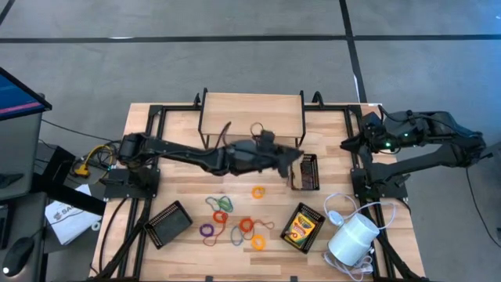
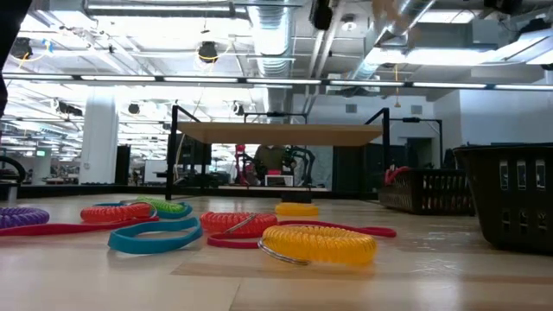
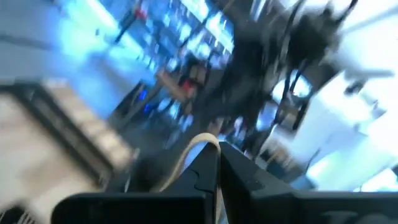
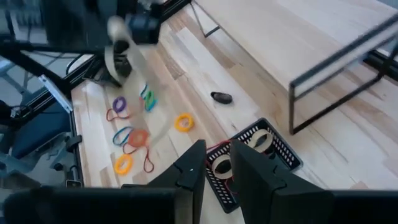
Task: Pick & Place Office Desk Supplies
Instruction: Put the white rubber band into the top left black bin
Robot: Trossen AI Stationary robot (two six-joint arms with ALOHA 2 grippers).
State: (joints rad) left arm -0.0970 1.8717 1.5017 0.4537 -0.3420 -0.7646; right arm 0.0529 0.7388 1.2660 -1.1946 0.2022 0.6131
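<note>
Loops point(image 1: 227, 221) of stretchy cord lay spread on the front part of the wooden table point(image 1: 172, 184), in orange, red, purple, yellow and green. A crayon box point(image 1: 302, 227) lay to their right, close to the white cylinder point(image 1: 352, 239).

The left gripper point(image 1: 293, 155) was up in the air, right beside the black mesh tray point(image 1: 307, 173) that sat near the middle right of the table. Its fingers point(image 3: 208, 168) were clenched tight on a pale loop point(image 3: 193, 152), which stuck out from between them in the left wrist view. In the right wrist view that loop point(image 4: 118, 59) hung down from the gripper over the table. So the tray was just to the right of the held loop and a bit toward the front. I think the loop needed to go that short way over, and then down.

The tray already had a few loops inside. Another mesh tray point(image 1: 168, 223) sat at the front left.

The right gripper point(image 4: 214, 165) was moving in the air a short way right of the tray. Its fingers were a little apart and held nothing. The left arm was nearer to the tray.
</note>
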